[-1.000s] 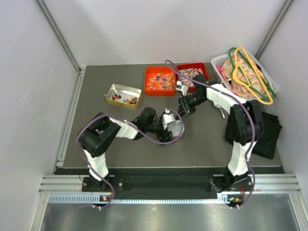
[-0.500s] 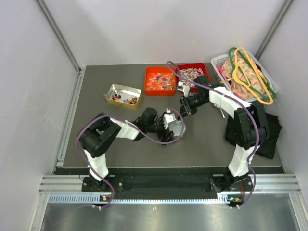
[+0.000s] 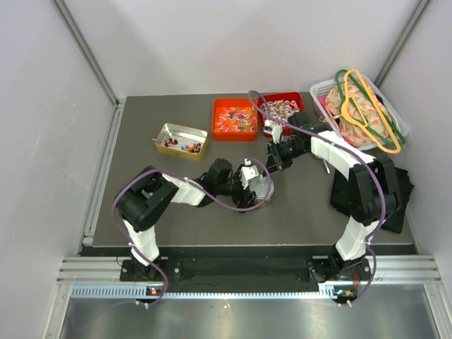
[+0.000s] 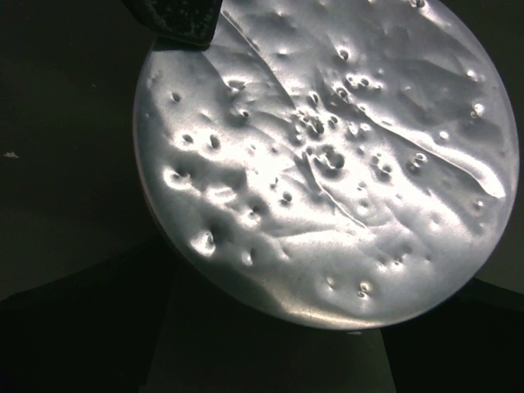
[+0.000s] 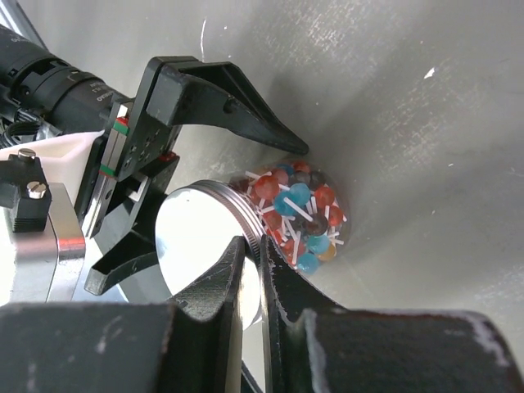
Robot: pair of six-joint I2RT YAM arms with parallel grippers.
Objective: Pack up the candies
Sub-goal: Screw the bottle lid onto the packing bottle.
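The jar (image 3: 262, 190) sits near the middle of the surface (image 3: 172, 224), and it seems to be there so that both arms can reach it at once. The left hand (image 3: 251, 182) has its fingers spread wide on either side of the jar, probably to steady it, though I cannot tell whether they press on the glass. The right hand (image 5: 254, 255) is clenched on the threaded rim of the metal lid (image 5: 205, 246). A thin pinch like that suits turning or seating the lid, but I cannot tell which way it is going. The jar looks full, so my guess is that it is being closed. The candies (image 5: 295, 209) inside it are small round sweets in red, blue and orange, with white sticks showing between them. They are too tightly packed to count. More candies lie along the far edge, where the right arm can easily reach them, and these loose heaps are also too many to count. There are two hands, one jar and one lid. There are two trays, an orange tray (image 3: 216, 119) and a red tray (image 3: 299, 97) just beside it. One gold tin (image 3: 185, 128) holding a scatter of sweets stands toward the far left. One white basket (image 3: 321, 85) is in the far right corner, and one black cloth (image 3: 397, 194) lies at the right edge.
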